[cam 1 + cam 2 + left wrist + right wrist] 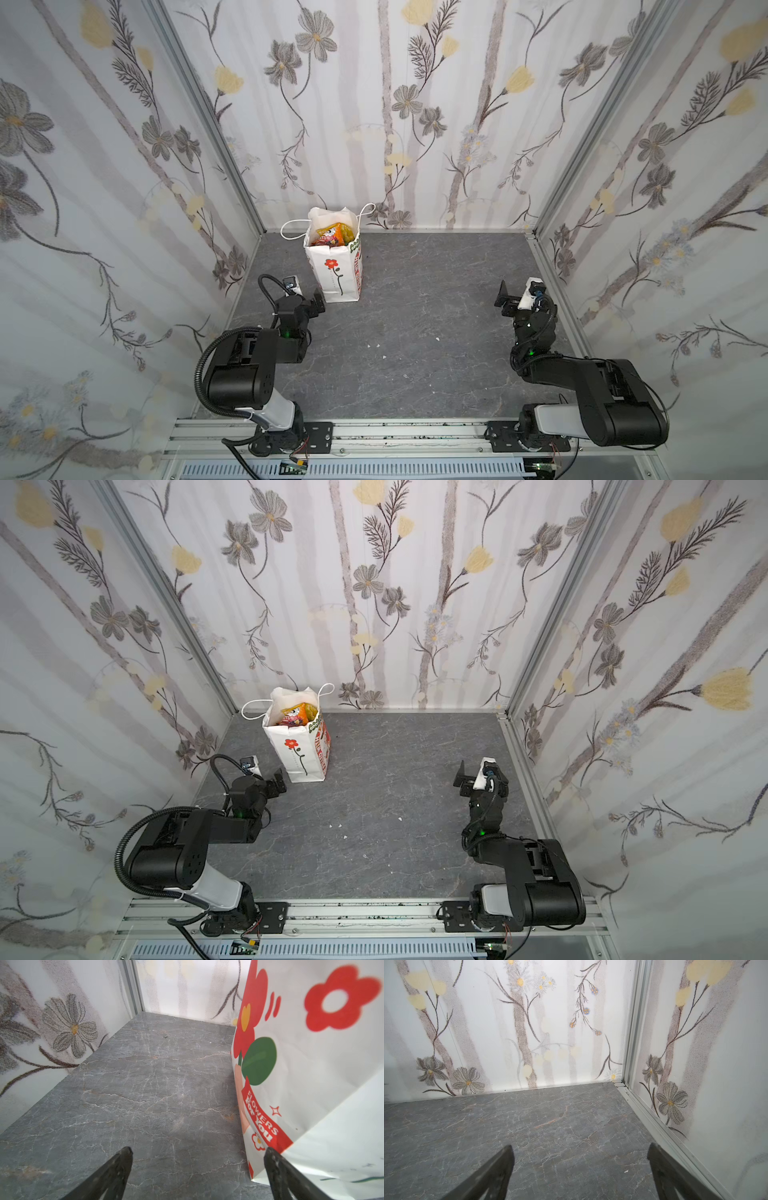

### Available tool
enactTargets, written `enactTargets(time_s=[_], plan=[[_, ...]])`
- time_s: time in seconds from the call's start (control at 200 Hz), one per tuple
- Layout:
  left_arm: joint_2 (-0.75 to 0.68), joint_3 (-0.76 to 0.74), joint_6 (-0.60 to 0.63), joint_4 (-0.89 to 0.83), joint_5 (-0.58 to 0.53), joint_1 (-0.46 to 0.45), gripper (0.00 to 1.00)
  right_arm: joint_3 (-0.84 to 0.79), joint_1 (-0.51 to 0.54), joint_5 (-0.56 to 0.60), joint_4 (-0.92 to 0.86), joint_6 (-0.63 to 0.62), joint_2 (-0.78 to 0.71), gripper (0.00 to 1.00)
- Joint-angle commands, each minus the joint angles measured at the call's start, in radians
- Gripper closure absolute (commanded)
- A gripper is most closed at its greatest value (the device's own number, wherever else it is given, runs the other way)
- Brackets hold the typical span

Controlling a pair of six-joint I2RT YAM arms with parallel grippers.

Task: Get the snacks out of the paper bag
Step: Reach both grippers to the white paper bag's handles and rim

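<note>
The paper bag (337, 270) is stood upright at far left of the surface (415, 332), snacks (332, 237) seen inside its open top. The left tool (198, 1150) is held wide, empty, just beside the bag; the right tool (581, 1148) likewise, well apart at right.

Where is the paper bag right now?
In both top views the paper bag stands upright at the back left of the table, just beyond the left gripper.

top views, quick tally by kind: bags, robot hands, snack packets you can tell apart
paper bag: 1
hands: 2, left hand and right hand, both open
snack packets told apart in the bag mouth: 2, yellow packet and orange packet; others hidden
total: 5
</note>
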Motion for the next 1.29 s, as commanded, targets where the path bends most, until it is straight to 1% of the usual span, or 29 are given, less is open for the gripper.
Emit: enactTargets(time_s=[0.0,0.525,0.63,0.685,0.709,0.754,0.814,0.844,0.884,0.959,0.999,1.064,1.114,1.159,1.204,1.254,1.289], plan=[[0.000,0.007,0.007,0.001,-0.005,0.000,0.00,0.005,-0.001,-0.031,0.043,-0.013,-0.002,0.00],[-0.001,0.005,0.009,0.004,-0.005,0.000,0.00,0.004,0.000,-0.032,0.046,-0.013,-0.002,0.00],[-0.005,-0.029,0.010,0.070,-0.008,0.000,0.00,-0.012,0.002,-0.049,0.073,-0.017,-0.010,0.00],[-0.033,-0.064,0.009,0.114,-0.010,-0.003,0.00,-0.032,0.003,-0.055,0.089,-0.021,-0.039,0.00],[-0.058,-0.078,0.010,0.115,-0.022,-0.004,0.00,-0.036,0.005,-0.053,0.075,-0.023,-0.070,0.00],[-0.129,-0.102,0.013,0.104,-0.062,-0.018,0.00,-0.031,0.008,-0.038,-0.006,-0.023,-0.140,0.00],[-0.261,-0.133,0.026,0.060,-0.140,-0.052,0.00,0.007,0.013,-0.026,-0.207,-0.001,-0.269,0.00],[-0.347,-0.140,0.023,0.007,-0.185,-0.069,0.00,0.034,0.016,-0.025,-0.308,0.035,-0.333,0.00],[-0.473,-0.131,-0.018,-0.104,-0.220,-0.082,0.00,0.078,0.018,-0.034,-0.435,0.091,-0.412,0.00],[-0.702,-0.050,-0.134,-0.453,-0.239,-0.088,0.00,0.169,0.041,-0.044,-0.646,0.232,-0.531,0.01],[-0.788,0.007,-0.202,-0.620,-0.247,-0.088,0.00,0.230,0.057,-0.063,-0.764,0.308,-0.572,0.02],[-0.889,0.099,-0.316,-0.826,-0.222,-0.090,0.00,0.360,0.101,-0.091,-0.964,0.404,-0.598,0.06],[-0.919,0.189,-0.407,-0.978,-0.183,-0.090,0.00,0.473,0.149,-0.099,-1.109,0.478,-0.580,0.07],[-0.911,0.276,-0.490,-1.107,-0.137,-0.090,0.00,0.575,0.197,-0.127,-1.213,0.506,-0.547,0.09],[-0.869,0.366,-0.538,-1.207,-0.070,-0.092,0.00,0.659,0.261,-0.137,-1.290,0.516,-0.508,0.09],[-0.794,0.468,-0.562,-1.314,0.031,-0.092,0.00,0.742,0.343,-0.123,-1.353,0.517,-0.456,0.10],[-0.737,0.571,-0.566,-1.387,0.091,-0.094,0.00,0.804,0.404,-0.113,-1.394,0.509,-0.414,0.10]])
